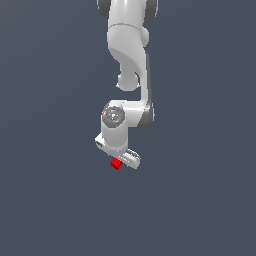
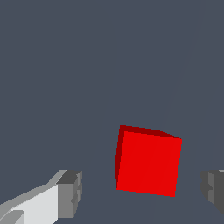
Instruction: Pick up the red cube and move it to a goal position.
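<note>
Exterior view first: your white arm [image 1: 127,60] hangs down over the plain dark counter [image 1: 50,200], and the jaws [image 1: 118,159] are right above the red cube [image 1: 116,163]. You can only see part of the cube poking out under the hand, so from here you can't tell if anything's touching it.

Wrist view clears it up a bit. You've got the red cube [image 2: 148,162] sitting between the two fingertips, one grey pad [image 2: 70,193] on one side and the other pad [image 2: 213,189] at the frame edge. There's dark counter showing on both sides of the cube, so the jaws are spread wide and not gripping it. The cube looks slightly rotated relative to the pads, and it sits closer to the pad at the edge.
</note>
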You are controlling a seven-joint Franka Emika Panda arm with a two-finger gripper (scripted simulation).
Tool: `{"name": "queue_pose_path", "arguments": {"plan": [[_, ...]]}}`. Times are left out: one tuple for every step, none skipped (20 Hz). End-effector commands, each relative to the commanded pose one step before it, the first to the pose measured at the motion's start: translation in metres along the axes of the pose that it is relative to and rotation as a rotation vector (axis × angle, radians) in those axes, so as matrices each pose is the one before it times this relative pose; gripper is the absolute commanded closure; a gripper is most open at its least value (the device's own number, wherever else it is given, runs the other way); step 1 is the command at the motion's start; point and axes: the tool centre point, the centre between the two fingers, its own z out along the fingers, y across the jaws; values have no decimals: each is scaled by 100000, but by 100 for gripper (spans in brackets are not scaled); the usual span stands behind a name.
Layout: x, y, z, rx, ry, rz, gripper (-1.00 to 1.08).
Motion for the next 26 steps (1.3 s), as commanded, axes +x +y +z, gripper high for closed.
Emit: {"name": "queue_pose_path", "arguments": {"plan": [[451,193,1154,255,-72,5396,-92],[134,67,371,70,-60,1659,-92],[119,58,328,64,-55,1469,-92],[104,50,285,58,-49,1279,-92],[89,44,242,51,-43,1088,-92],[73,35,198,42,-36,891,-92],[57,28,154,34,-28,696,-92],[39,17,110,24,-20,492,-92],[25,13,66,15,-12,300,-92],[7,3,22,5,-4,97,-92],[0,0,0,0,0,0,108],[0,0,0,0,0,0,108],[0,0,0,0,0,0,108],[0,0,0,0,0,0,108],[0,0,0,0,0,0,108],[0,0,0,0,0,0,108],[0,0,0,0,0,0,108],[0,0,0,0,0,0,108],[0,0,0,0,0,0,108],[0,0,0,0,0,0,108],[-30,-45,-24,30,-19,-59,108],[-8,6,-20,0,0,0,108],[-23,17,-61,0,0,0,108],[-38,28,-101,0,0,0,108],[-53,40,-142,0,0,0,108],[-69,51,-183,0,0,0,108]]}}
